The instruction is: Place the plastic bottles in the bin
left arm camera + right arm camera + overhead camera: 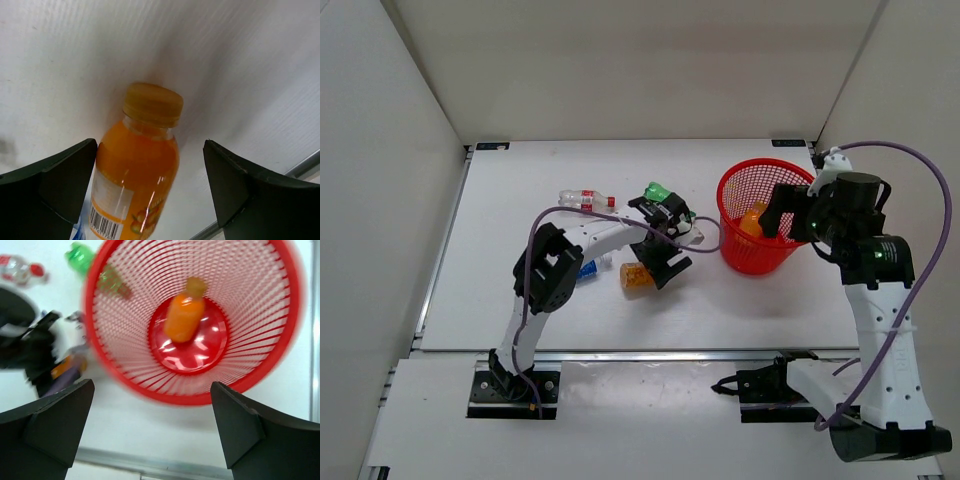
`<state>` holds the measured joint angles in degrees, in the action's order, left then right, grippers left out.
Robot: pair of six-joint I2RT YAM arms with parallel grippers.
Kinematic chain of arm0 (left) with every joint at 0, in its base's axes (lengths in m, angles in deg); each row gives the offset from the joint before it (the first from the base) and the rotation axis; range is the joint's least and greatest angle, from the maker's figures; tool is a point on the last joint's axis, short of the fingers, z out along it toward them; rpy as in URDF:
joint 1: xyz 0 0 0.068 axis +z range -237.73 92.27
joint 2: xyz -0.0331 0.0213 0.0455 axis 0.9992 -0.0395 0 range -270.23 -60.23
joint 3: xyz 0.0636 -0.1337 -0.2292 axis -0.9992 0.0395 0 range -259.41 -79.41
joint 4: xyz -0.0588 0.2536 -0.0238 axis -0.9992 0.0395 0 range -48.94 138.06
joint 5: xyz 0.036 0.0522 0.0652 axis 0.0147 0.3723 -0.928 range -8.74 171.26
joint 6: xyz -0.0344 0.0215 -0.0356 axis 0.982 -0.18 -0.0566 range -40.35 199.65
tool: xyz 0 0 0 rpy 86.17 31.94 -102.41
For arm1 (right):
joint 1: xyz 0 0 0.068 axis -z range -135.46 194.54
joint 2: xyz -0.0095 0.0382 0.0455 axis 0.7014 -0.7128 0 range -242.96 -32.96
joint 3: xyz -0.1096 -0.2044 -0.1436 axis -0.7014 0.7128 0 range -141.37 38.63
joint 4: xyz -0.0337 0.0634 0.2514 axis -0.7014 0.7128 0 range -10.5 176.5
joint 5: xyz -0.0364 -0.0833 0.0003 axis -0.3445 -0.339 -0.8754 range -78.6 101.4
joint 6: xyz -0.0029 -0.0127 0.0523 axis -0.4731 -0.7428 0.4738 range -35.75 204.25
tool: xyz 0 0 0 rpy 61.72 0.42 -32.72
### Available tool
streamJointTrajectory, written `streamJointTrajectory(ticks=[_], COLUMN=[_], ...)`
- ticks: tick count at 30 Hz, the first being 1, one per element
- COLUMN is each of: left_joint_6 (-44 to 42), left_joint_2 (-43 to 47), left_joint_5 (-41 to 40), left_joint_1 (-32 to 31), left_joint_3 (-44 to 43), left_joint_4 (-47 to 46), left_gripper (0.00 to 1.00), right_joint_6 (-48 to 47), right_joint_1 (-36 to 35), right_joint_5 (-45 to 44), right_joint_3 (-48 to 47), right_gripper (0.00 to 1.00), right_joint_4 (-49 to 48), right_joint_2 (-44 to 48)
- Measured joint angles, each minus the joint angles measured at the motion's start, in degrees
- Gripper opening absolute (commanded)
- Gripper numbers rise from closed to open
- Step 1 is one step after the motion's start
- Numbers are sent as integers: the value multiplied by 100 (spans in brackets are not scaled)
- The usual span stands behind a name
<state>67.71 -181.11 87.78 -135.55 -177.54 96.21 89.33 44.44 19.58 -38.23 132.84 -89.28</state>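
The red mesh bin (722, 205) stands at the right and holds one orange bottle (753, 220), which lies on the bin floor in the right wrist view (184, 316). My right gripper (782, 218) hovers open and empty over the bin's near rim (190, 399). My left gripper (658, 268) is open around a second orange bottle (636, 278) lying on the table. In the left wrist view this bottle (137, 170) lies between the fingers (55, 185), close to the left one. A green bottle (658, 191), a clear red-label bottle (586, 200) and a blue-label bottle (586, 270) lie on the table.
White walls enclose the table on the left, back and right. A metal rail (650, 353) runs along the table's near edge. The left arm's purple cable (620, 212) loops over the clear and green bottles' area. The bin is close to the right wall.
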Motion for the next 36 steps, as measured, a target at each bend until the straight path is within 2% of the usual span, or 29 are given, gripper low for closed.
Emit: streamJointTrajectory(ticks=[3, 12, 14, 19, 23, 26, 28, 32, 36], left_joint_6=[-2, 431, 562, 1130, 1869, 2277, 2420, 2583, 2750], left_joint_2=[-94, 431, 566, 920, 1486, 1849, 1897, 1530, 944], left_joint_5=[-9, 35, 61, 92, 103, 33, -57, -138, -107], left_joint_1=[9, 203, 236, 284, 490, 588, 518, 55, -435], left_joint_3=[140, 1381, 1569, 1554, 922, 151, -662, -2317, -3143], left_joint_4=[11, -643, -726, -946, -1316, -1814, -2146, -2907, -3668], left_gripper=[96, 55, 54, 57, 58, 60, 61, 63, 69], right_joint_6=[4, 120, 177, 433, 595, 682, 785, 1147, 1663], right_joint_1=[-175, 96, -42, -374, -599, -907, -1274, -2328, -3799], right_joint_5=[13, -105, -297, -846, -946, -551, -179, 334, 256], right_joint_3=[28, 330, 330, 334, 577, 973, 1484, 2798, 3818], right_gripper=[99, 99, 99, 99, 99, 99, 99, 99, 99], right_joint_4=[210, 459, 481, 581, 651, 680, 592, 256, -144], right_joint_2=[223, 664, 767, 1161, 1731, 2260, 2461, 2450, 2570])
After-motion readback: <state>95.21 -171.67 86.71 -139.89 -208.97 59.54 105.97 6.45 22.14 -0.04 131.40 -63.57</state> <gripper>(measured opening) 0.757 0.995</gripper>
